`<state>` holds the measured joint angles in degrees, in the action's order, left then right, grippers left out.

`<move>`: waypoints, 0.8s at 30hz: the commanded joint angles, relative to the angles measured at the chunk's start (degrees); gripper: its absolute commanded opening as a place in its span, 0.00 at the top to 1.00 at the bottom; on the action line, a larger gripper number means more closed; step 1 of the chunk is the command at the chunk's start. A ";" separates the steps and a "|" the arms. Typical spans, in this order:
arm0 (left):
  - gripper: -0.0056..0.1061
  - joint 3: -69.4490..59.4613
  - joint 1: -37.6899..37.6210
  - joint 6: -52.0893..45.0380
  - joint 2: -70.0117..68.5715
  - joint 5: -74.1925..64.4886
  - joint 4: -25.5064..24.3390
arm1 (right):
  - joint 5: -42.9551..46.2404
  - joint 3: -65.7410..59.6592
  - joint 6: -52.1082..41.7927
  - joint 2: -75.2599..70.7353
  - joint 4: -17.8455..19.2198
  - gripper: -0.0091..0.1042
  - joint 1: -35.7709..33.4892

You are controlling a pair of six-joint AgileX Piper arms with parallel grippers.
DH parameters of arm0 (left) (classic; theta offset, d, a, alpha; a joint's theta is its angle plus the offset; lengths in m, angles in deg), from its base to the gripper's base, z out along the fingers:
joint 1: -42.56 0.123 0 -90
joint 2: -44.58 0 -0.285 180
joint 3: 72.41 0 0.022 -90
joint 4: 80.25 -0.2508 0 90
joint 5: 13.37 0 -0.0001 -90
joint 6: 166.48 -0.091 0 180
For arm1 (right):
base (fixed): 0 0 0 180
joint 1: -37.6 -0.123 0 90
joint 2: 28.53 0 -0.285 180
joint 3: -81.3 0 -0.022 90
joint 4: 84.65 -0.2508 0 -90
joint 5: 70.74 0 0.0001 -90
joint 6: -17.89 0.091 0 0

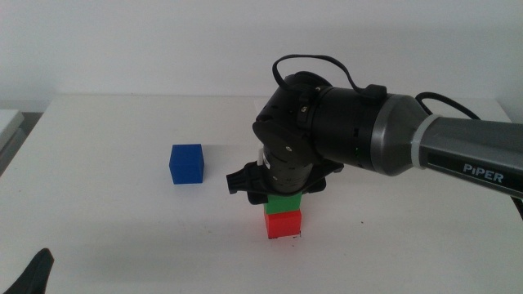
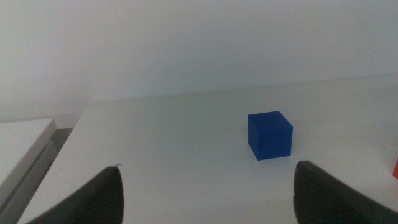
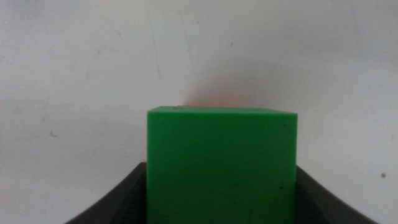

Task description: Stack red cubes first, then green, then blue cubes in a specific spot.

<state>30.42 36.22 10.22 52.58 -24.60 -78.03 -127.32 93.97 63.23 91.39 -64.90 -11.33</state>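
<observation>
The red cube (image 1: 283, 224) sits on the white table at centre front. The green cube (image 1: 286, 202) is being set on top of it. My right gripper (image 1: 282, 193) comes in from the right, points down and is shut on the green cube (image 3: 221, 165), which fills the space between its jaws. The blue cube (image 1: 186, 163) stands alone on the table to the left and a little behind the red cube; it also shows in the left wrist view (image 2: 269, 134). My left gripper (image 1: 33, 273) waits at the bottom left corner, open and empty (image 2: 208, 186). The marked spot is hidden under the red cube.
The right arm's bulky wrist (image 1: 343, 122) hangs over the red cube and hides the table behind it. A white ledge (image 2: 25, 143) lies past the table's left edge. A sliver of the red cube (image 2: 395, 168) shows at the edge of the left wrist view.
</observation>
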 commanded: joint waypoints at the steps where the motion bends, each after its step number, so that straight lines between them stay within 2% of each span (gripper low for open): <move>1: 0.11 -0.05 -0.02 0.06 -0.22 0.80 0.13 | -0.59 0.44 0.73 0.11 0.01 0.85 -0.24; 24: 0.11 -0.05 -0.02 0.06 -0.22 0.80 0.13 | -0.46 0.44 3.13 3.35 2.56 0.85 -0.12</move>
<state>30.42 36.22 10.22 52.58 -24.60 -78.03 -127.59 94.20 66.24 93.98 -63.34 -11.48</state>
